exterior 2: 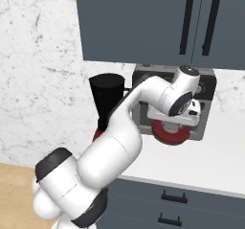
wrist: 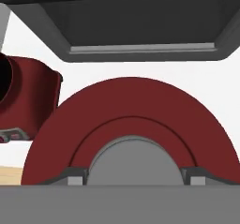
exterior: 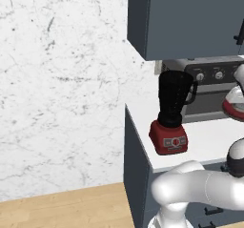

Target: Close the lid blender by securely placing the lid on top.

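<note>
Red lid [exterior 2: 171,133] sits clamped in the tool [wrist: 132,178], raised above the white counter [exterior: 209,139] before the grey oven [exterior 2: 206,103]. Beside it, the blender [exterior: 171,112] stands uncovered near the counter's left edge.

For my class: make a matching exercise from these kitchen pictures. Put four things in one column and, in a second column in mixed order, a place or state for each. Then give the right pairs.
Things:
1. blender
2. lid
3. oven
4. cabinet

Places or states:
A. hangs on the wall above the counter
B. stands near the counter's left end, jar open on top
C. held off the counter, under the gripper
D. sits at the back of the counter, knobs on its front

Pairs: 1-B, 2-C, 3-D, 4-A
</note>
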